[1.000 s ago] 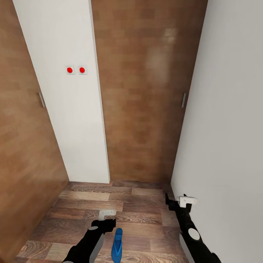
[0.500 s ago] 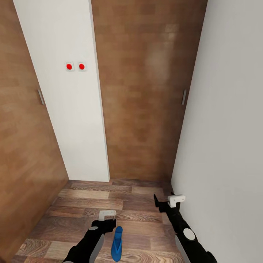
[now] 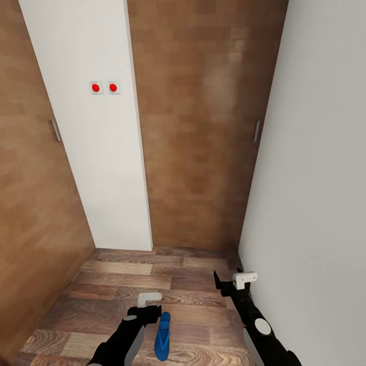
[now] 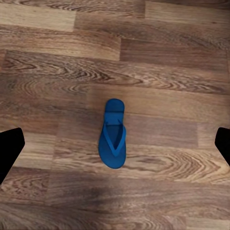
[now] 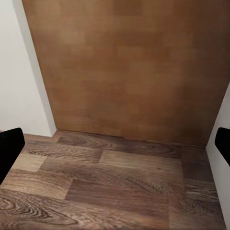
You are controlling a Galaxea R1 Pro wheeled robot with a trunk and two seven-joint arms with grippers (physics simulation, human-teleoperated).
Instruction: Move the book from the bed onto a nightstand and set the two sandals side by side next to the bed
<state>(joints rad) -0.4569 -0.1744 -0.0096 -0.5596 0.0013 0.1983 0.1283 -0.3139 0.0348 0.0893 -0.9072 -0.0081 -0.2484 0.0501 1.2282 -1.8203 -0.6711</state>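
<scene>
Sandal (image 4: 112,136): one blue sandal, flat on the wood-plank floor (image 3: 193,284), just beside the left gripper (image 3: 150,300), untouched.
Left jaws: spread wide above the sandal, holding nothing.
Right gripper (image 5: 115,143): jaws apart, empty, near the white wall (image 3: 315,178).
Risk: a thin sole on bare floor may slide or escape a shallow pinch.

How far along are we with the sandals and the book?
Nothing looks finished. One blue sandal lies flat on the wood floor under the open left gripper, not gripped. The right gripper is open and empty, near the white wall. Left: grasp this sandal, pair both by the bed, move the book.
</scene>
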